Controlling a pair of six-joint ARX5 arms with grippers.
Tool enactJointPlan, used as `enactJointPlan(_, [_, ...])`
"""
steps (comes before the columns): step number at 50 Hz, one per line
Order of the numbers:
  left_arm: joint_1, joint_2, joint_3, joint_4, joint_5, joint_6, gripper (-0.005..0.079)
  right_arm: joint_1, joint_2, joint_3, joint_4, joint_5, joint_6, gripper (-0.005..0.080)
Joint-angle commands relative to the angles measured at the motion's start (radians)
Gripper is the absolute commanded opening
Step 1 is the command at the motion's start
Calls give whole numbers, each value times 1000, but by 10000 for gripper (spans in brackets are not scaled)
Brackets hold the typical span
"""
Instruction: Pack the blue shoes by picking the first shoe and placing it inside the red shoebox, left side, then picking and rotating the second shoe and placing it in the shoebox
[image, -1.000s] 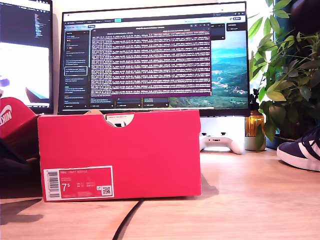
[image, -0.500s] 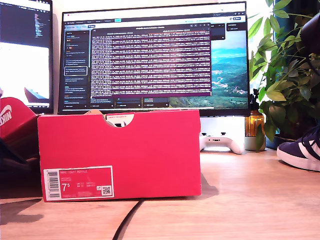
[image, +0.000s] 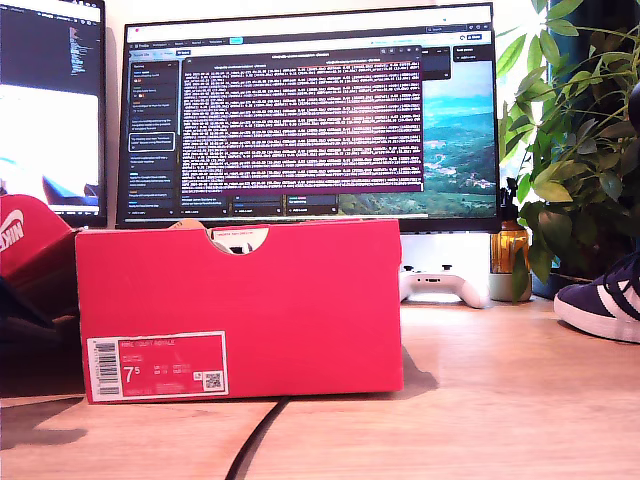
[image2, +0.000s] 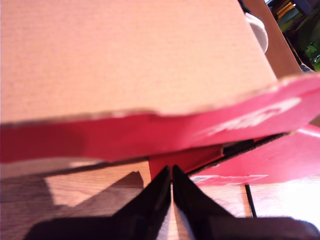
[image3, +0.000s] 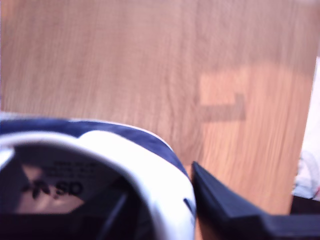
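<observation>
The red shoebox (image: 240, 310) stands at centre-left in the exterior view, its 7.5 label facing me. One blue shoe (image: 603, 300) rests on the desk at that view's right edge; the other is out of view. In the second wrist view my second gripper (image3: 157, 182) is open astride the blue shoe's white-lined collar (image3: 150, 165). One finger (image3: 225, 207) is outside the collar and the other is dimly seen inside. My first gripper (image2: 171, 182) is shut on nothing. It points at the red edge of the lid (image2: 150, 132), below the lid's cardboard underside.
The red swoosh lid (image: 25, 235) leans at the exterior view's left, with a dark shape (image: 20, 320) under it. Two monitors (image: 310, 115), a white controller (image: 440, 285), an amber bottle (image: 510, 250) and a plant (image: 575, 130) line the back. A black cable (image: 255, 440) runs forward.
A dark arm part at the exterior view's top right has slid down and off toward the right edge. The box and the shoe have not moved.
</observation>
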Motion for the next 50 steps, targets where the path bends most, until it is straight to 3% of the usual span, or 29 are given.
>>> enactJointPlan(1, [-3,3,10,7,0,-2,-20,-8,10,-8,-35,13,-86,-13])
enactJointPlan(20, [-3,3,10,8,0,-2,-19,-8,5,194,-177,155,-423,-13])
enactJointPlan(21, [-3,3,10,7,0,-2,-20,-8,5,209,-180,155,-533,-13])
enactJointPlan(28, [-3,3,10,8,0,-2,-20,-7,5,310,-215,154,-857,-13])
enactJointPlan(37, [-3,3,10,8,0,-2,-20,-7,5,463,-253,148,-1162,-13])
enactJointPlan(43, [-3,3,10,8,0,-2,-19,6,5,583,-232,71,-1322,-13])
enactJointPlan(48, [-3,3,10,7,0,-2,-20,27,5,666,-183,-83,-1404,-13])
enactJointPlan(50, [-3,3,10,8,0,-2,-20,44,5,692,-166,-130,-1514,-13])
